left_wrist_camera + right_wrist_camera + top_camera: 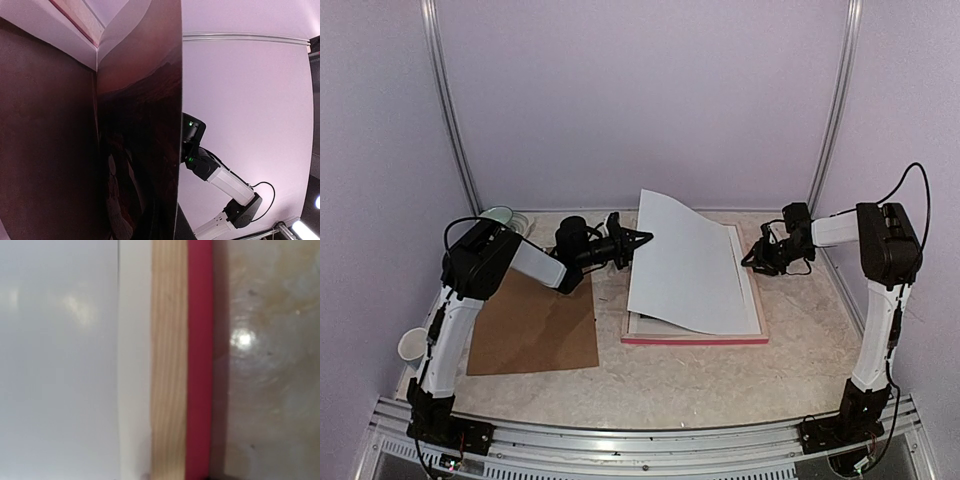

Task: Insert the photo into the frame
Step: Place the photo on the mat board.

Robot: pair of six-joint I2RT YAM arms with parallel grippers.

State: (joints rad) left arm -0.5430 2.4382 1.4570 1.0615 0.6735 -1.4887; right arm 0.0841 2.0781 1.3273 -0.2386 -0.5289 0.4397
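The photo lies white back upward, slanted over the frame, which rests flat on the surface with its pale wood side up. The left end effector is clenched on the photo's left edge and holds that side raised. The sheet looks thin and light, and it bends easily: its dark face curves in the left wrist view. I judge a gentle hold at the edge is best, because it may crease or slip. The right end effector is beside the frame's right rail; I cannot tell whether it is closed
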